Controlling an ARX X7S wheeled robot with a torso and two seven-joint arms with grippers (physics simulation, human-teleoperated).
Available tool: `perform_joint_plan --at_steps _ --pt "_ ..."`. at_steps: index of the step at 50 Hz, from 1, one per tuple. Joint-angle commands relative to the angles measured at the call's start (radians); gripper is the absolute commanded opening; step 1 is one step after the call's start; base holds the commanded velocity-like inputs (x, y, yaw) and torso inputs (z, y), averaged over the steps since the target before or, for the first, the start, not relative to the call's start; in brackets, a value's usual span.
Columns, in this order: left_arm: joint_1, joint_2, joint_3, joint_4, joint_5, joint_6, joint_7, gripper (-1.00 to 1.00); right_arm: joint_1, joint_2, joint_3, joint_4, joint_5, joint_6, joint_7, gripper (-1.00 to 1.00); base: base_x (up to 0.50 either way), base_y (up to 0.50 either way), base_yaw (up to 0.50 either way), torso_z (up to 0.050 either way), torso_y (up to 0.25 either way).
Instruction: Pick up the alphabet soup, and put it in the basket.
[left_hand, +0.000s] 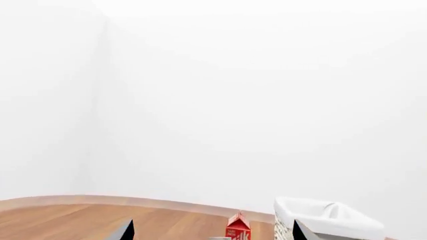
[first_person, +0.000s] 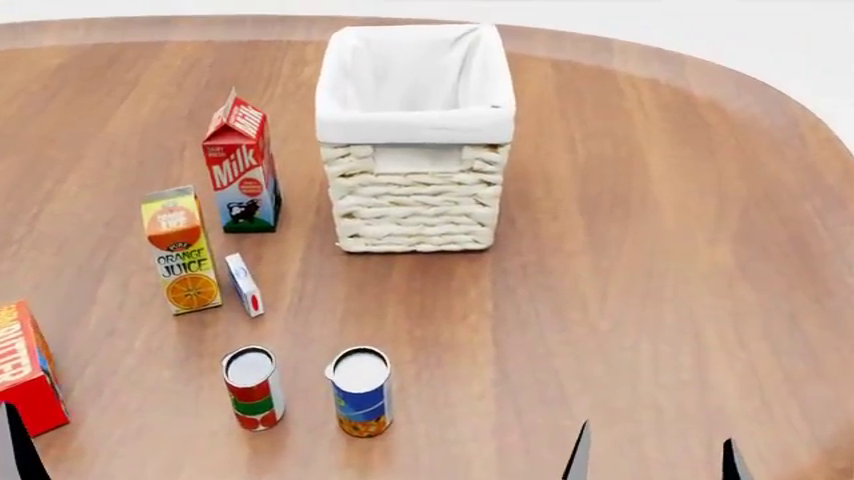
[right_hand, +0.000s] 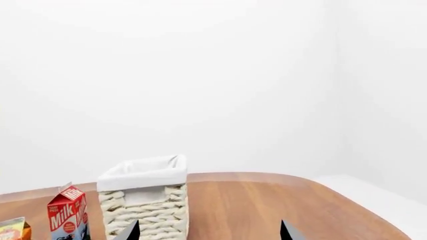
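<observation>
The alphabet soup (first_person: 360, 392), a small can with a blue label and a yellow-orange band, stands upright near the table's front, left of centre. The cream wicker basket (first_person: 414, 205) with its white liner stands further back, and appears in the wrist views as the basket (left_hand: 333, 215) and the basket (right_hand: 150, 210). My right gripper (first_person: 654, 460) is open at the bottom edge, to the right of the can and apart from it. In its own view the right gripper (right_hand: 209, 231) holds nothing. My left gripper (left_hand: 213, 231) is open and empty; one of its fingertips (first_person: 14, 445) shows at the bottom left.
A red-and-green can (first_person: 252, 388) stands just left of the soup. Behind them are a small white box (first_person: 244, 285), an orange juice carton (first_person: 183, 251) and a milk carton (first_person: 242, 165). A red box (first_person: 24, 365) sits at the far left. The round wooden table (first_person: 641, 280) curves away at right.
</observation>
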Motion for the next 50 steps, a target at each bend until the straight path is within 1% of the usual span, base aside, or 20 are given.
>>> perform_joint_plan --at_steps 1,50 --pt "0.001 -0.005 0.005 0.002 0.0 0.001 -0.007 1.0 0.002 0.006 -0.01 0.001 0.0 0.005 0.002 1.0 0.14 0.0 0.0 0.0 0.0" --pt "0.005 -0.025 0.021 0.012 -0.001 0.013 -0.034 1.0 0.006 0.024 -0.024 0.005 0.022 -0.013 0.016 1.0 0.14 0.0 0.0 0.0 0.0"
